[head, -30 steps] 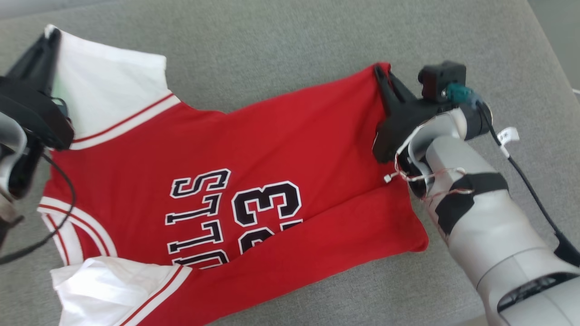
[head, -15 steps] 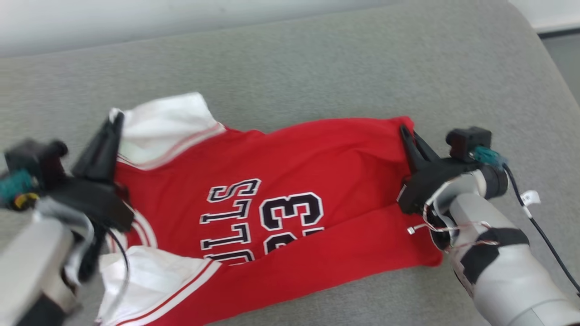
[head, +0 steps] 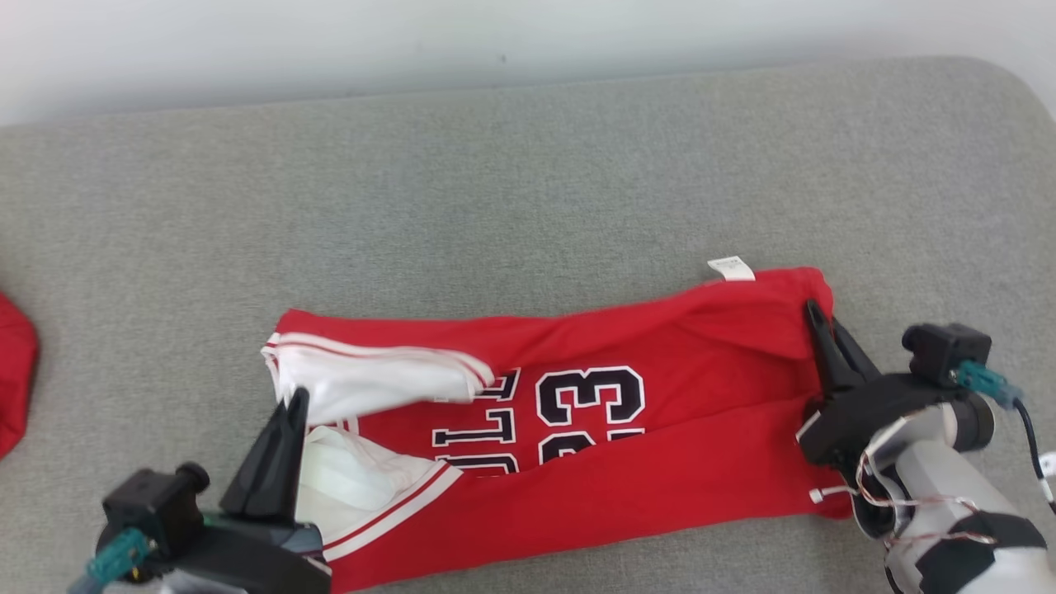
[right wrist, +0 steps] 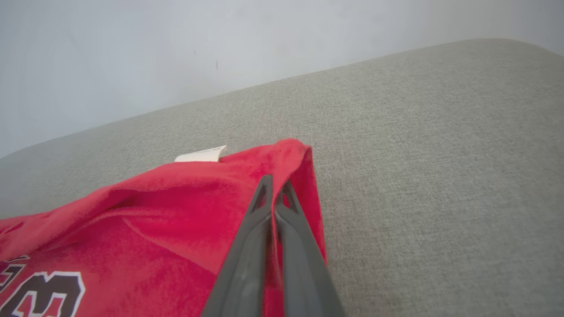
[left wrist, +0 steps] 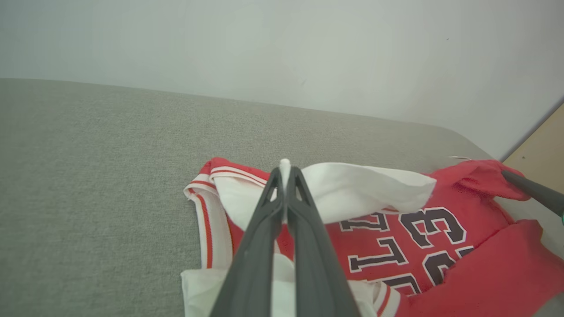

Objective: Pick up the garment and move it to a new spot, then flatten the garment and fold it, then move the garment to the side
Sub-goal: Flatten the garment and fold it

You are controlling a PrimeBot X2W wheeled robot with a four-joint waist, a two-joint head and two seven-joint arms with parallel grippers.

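The red garment (head: 660, 487) bears a black, white-edged "23" beside letters partly hidden by folds.

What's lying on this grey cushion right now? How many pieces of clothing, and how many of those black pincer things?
Garments, the red-and-white jersey: 1
Red cloth at the left edge, kind unclear: 1
Pincers, the left gripper and the right gripper, each shut on the jersey: 2
Total: 4
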